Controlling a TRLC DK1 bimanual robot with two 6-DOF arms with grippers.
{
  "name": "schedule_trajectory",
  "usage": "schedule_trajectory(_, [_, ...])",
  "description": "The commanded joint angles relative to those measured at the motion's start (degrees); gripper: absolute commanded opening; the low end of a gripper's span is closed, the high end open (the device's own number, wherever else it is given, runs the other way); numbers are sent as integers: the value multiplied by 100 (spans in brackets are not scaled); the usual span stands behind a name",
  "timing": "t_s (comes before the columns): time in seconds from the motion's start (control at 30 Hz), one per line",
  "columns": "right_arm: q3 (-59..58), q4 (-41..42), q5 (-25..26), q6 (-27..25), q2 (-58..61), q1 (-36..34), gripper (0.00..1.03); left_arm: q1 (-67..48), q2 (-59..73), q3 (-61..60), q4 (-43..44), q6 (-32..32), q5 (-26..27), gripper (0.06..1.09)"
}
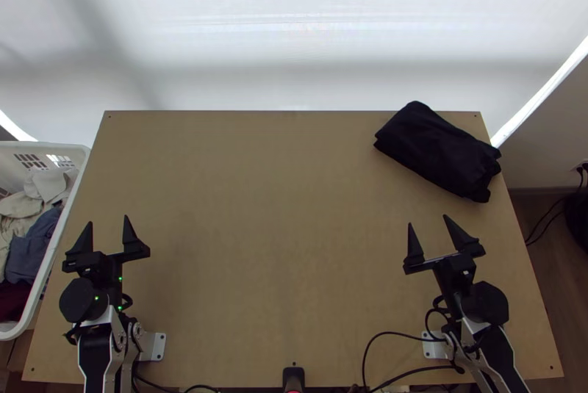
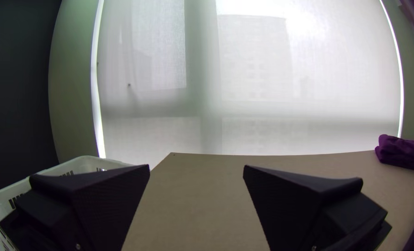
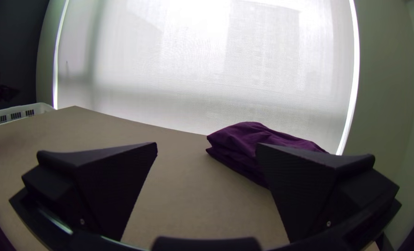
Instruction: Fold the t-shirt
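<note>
T-shirt [image 1: 441, 150], just one, lies dark and compact at the upper right of the top view, folded into a thick, slanting bundle with layers showing at its lower right end, which reaches the right edge of the one wooden table [image 1: 279, 209]. I have two hands, each with two black fingers, and both are spread wide. My left gripper [image 1: 108, 221] is at the lower left of the frame, well apart from the T-shirt, and nothing is between its fingers. My right gripper [image 1: 428, 221] is at the lower right, below the T-shirt in the picture and apart from it, its grip just as empty; in the right wrist view the bundle sits beyond my fingers, partly hidden by one of them. I count one container, a white basket [image 1: 73, 148] with slotted walls, at the far left of the frame, beside the table. Inside it I make out at least three cloths by colour, loosely heaped: pale cloth [image 1: 22, 206] uppermost in the picture, blue-grey cloth [image 1: 29, 246] below that, and dark red cloth [image 1: 11, 301] lowest. One pale blind [image 1: 294, 33] fills the top of the frame, beyond the table.
</note>
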Motion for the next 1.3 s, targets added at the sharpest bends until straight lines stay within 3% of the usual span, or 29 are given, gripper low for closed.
schedule_trajectory(0.0, [-60,-61,11,-107,-12,16,99,-4,-32,-226,-97,55,3,104])
schedule_trajectory(0.43, [-60,-61,11,-107,-21,16,99,-4,-32,-226,-97,55,3,104])
schedule_trajectory(0.57, [-60,-61,11,-107,-21,16,99,-109,-32,-217,-115,-683,170,104])
schedule_trajectory(0.83, [-60,-61,11,-107,-21,16,99,111,-49,-103,9,-393,311,104])
schedule_trajectory(1.1, [-60,-61,11,-107,-21,16,99,699,12,1180,-27,-261,153,104])
schedule_trajectory(1.27, [-60,-61,11,-107,-21,16,99,1060,926,2657,-835,-270,83,104])
